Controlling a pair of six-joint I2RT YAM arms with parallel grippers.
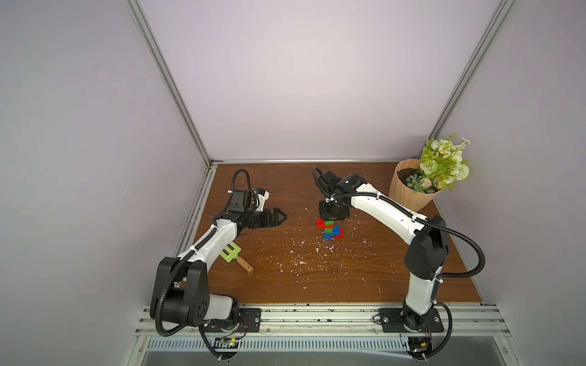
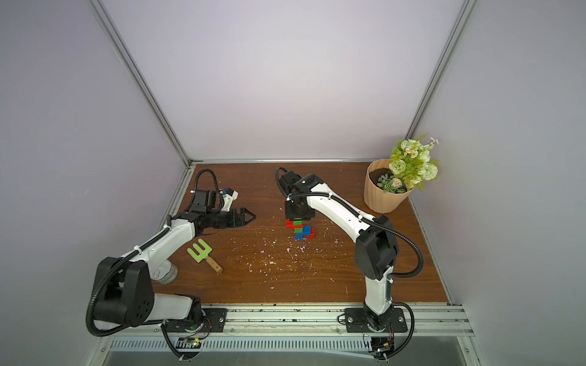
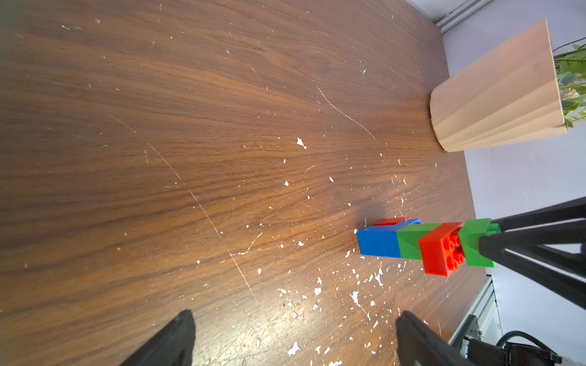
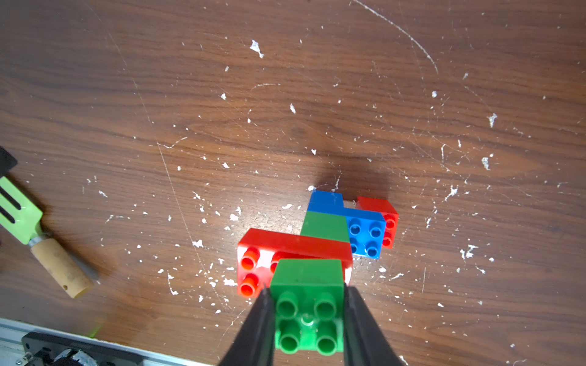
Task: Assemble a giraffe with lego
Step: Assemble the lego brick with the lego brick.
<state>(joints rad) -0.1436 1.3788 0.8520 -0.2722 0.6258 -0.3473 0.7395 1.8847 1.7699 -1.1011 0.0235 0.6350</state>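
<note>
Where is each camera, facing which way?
Top views: high over the bases, looking down on the brown wooden table; left arm and right arm whole.
Left wrist: low, facing across the table at the red-green-blue studded-brick giraffe and ribbed tan pot; open left gripper shows.
Right wrist: straight down on the giraffe; right gripper clamps its top green brick.
Shared: giraffe in all.

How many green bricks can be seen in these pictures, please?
2. The top green brick crowns the giraffe, clamped by the right gripper. The lower green brick sits under the long red brick, on the blue body. I see no others.
</note>
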